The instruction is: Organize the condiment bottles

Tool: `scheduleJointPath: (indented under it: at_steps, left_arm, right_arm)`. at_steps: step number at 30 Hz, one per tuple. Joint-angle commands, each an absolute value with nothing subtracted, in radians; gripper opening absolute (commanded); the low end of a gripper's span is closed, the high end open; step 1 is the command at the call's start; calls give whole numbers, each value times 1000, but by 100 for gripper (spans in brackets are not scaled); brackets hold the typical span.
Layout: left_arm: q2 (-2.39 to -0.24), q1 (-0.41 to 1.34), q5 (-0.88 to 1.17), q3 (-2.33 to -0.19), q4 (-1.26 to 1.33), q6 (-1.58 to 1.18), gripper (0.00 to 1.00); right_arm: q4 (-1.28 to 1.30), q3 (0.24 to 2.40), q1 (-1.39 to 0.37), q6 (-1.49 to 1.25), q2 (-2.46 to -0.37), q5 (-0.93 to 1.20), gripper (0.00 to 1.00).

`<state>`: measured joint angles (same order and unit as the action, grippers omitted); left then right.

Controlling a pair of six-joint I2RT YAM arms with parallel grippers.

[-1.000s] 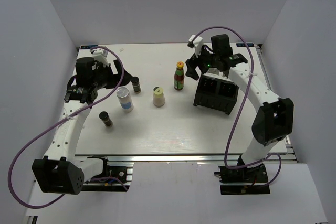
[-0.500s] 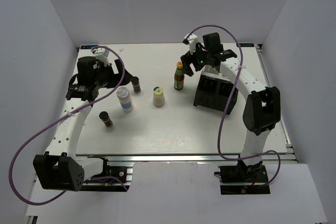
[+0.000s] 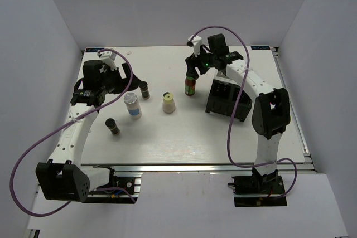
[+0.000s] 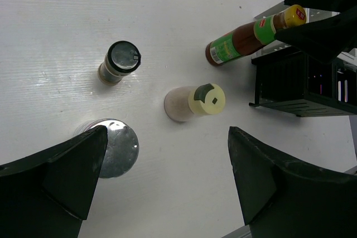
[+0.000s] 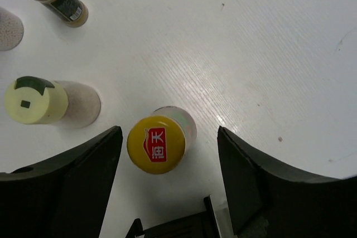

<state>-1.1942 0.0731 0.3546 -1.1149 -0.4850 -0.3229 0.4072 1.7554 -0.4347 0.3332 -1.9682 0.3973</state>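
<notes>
Hovering over the red sauce bottle (image 5: 156, 144), the right gripper (image 5: 170, 179) stands wide open, its fingers flanking the yellow cap without touching it. The bottle stands upright just left of the black rack (image 3: 226, 100). The right arm stretches across the table (image 3: 167, 137), wrist tipped down. The left gripper (image 4: 162, 193) is spread wide and empty above the blue-labelled white bottle (image 3: 133, 106) — the cream bottle (image 3: 168, 103), far dark jar (image 3: 144, 90) and near dark jar (image 3: 112, 126) stand nearby
</notes>
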Motion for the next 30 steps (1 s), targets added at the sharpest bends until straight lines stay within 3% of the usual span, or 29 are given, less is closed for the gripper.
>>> scheduleJointPath:
  at_steps: [1, 7, 13, 16, 22, 25, 27, 30]
  left_arm:
    - [-1164, 72, 348, -1112, -466, -330, 98]
    - [-1158, 72, 341, -1109, -474, -331, 98]
    - [-1154, 72, 337, -1101, -471, -333, 98]
    - [-1157, 72, 341, -1100, -465, -334, 98]
    - [-1158, 72, 345, -1101, -465, -333, 98]
    - [-1154, 71, 344, -1098, -465, -333, 98]
    - [-1149, 72, 344, -1094, -465, -336, 98]
    - [-1144, 72, 341, -1092, -466, -336, 98]
  right_arm:
    - [356, 1822, -442, 310, -1993, 428, 73]
    - [350, 1829, -442, 305, -2003, 433, 61]
    - [350, 1810, -443, 301, -1991, 431, 58]
    - [341, 1796, -445, 302, -1982, 433, 51]
    - [350, 1789, -443, 302, -1976, 436, 33]
    - [348, 1784, -443, 299, -1968, 439, 20]
    - [345, 1786, -443, 296, -1962, 439, 6]
    - [334, 1790, -445, 291, -1951, 440, 0]
